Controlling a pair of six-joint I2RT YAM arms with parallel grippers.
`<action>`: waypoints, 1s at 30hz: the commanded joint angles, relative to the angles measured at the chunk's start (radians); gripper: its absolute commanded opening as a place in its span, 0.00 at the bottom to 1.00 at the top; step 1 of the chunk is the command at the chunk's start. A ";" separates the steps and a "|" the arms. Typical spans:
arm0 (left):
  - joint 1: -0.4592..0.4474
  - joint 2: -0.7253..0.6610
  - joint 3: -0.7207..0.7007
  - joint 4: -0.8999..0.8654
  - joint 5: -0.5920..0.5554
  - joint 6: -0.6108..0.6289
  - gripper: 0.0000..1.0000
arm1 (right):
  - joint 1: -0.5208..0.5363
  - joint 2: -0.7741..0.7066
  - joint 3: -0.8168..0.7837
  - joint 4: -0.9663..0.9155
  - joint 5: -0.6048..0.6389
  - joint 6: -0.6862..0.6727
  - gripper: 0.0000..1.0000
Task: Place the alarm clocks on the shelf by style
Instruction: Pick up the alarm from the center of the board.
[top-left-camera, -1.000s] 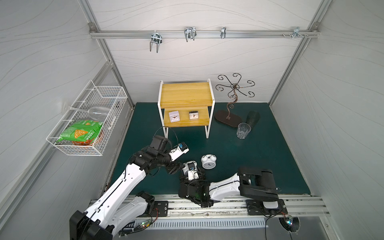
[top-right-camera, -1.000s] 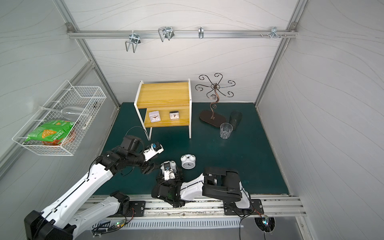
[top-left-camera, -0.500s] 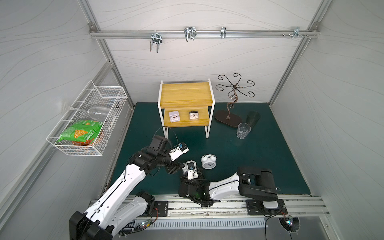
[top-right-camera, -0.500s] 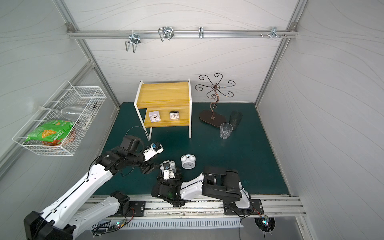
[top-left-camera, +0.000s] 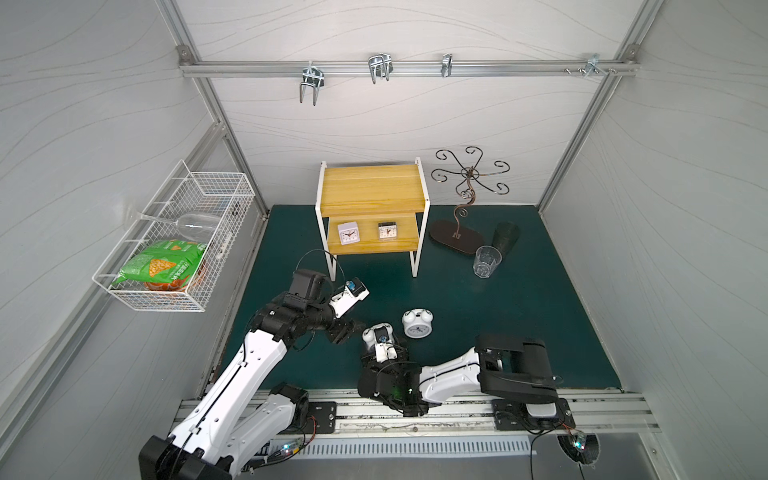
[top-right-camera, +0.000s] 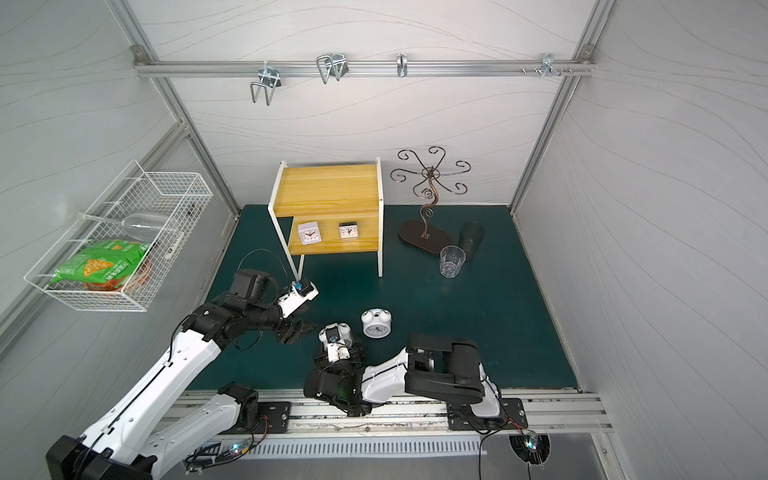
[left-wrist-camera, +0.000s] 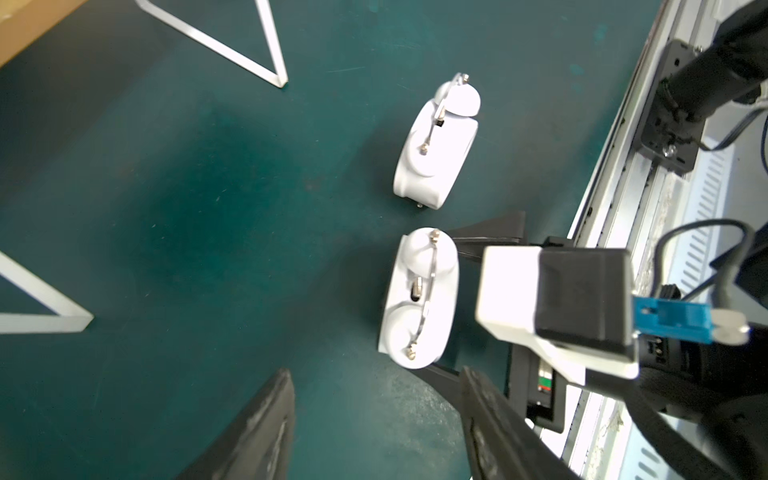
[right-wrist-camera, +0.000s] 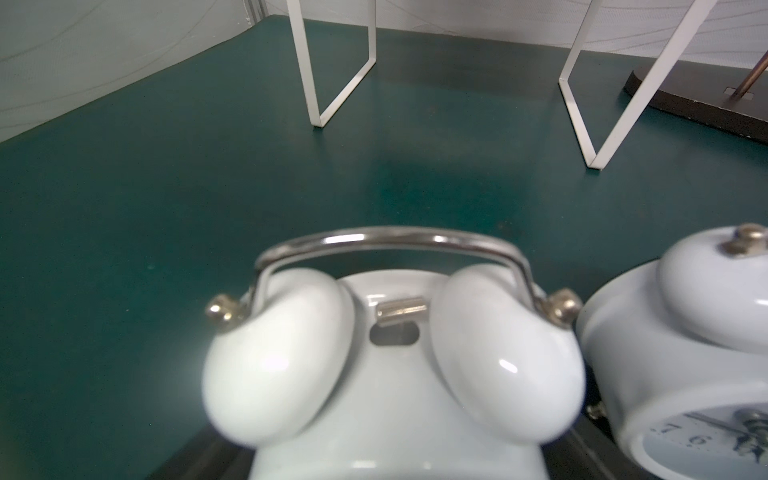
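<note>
Two round white twin-bell alarm clocks stand on the green mat near the front. My right gripper is shut on the left one, a black finger on each side of its body. The other twin-bell clock stands free just to its right. My left gripper hangs open and empty a little left of the held clock. The yellow shelf carries a white square clock and a smaller clear-cased one on its lower board.
A clear glass, a dark cup and a curly metal stand sit right of the shelf. A white wire basket hangs on the left wall. The shelf's white legs stand close beyond both grippers.
My right gripper's jaws have closed from wide open onto the left twin-bell clock. Both arms have hardly moved, and the left gripper stays as it was.
</note>
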 joint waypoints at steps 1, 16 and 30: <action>0.036 -0.019 0.013 0.010 0.064 0.006 0.66 | 0.013 -0.058 -0.010 -0.036 0.033 -0.003 0.79; 0.112 -0.056 -0.008 0.034 0.067 -0.007 0.66 | -0.024 -0.318 0.026 -0.342 -0.040 0.003 0.78; 0.112 -0.038 -0.018 0.030 0.068 0.006 0.66 | -0.183 -0.459 0.316 -0.609 -0.215 -0.174 0.81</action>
